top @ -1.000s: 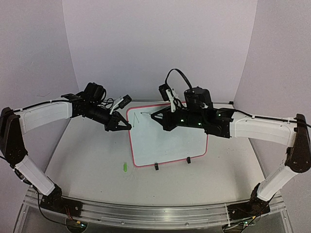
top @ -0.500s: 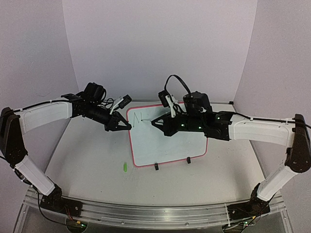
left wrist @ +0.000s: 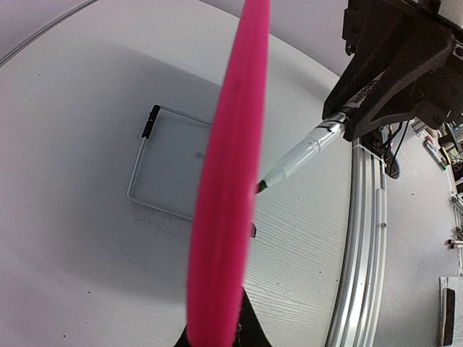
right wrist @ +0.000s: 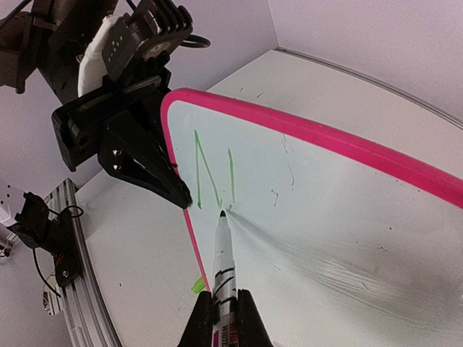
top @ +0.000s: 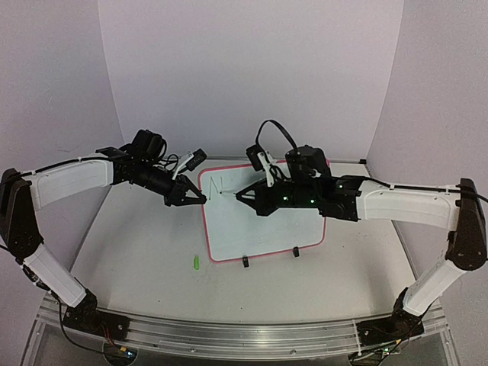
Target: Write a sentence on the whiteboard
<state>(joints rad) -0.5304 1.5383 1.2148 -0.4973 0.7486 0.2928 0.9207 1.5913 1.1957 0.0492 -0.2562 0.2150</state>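
The whiteboard (top: 263, 225) stands tilted on the table with its pink frame (left wrist: 228, 181) running up the middle of the left wrist view. My left gripper (top: 200, 198) (left wrist: 221, 331) is shut on the frame's left edge. My right gripper (top: 242, 195) (right wrist: 224, 298) is shut on a white marker (right wrist: 225, 271) (left wrist: 300, 153). The marker's tip rests on the board just below a green N (right wrist: 213, 177), the part of the sentence that shows, near the board's top left corner.
A green marker cap (top: 195, 262) (right wrist: 197, 285) lies on the table left of the board's near corner. Two black clip feet (top: 271, 257) stand at the board's near edge. A wire stand (left wrist: 173, 163) shows beside the frame. Purple walls close in on three sides.
My right gripper has shifted down the board with the marker, and the last upright stroke of the green N has appeared. The left arm has not moved.
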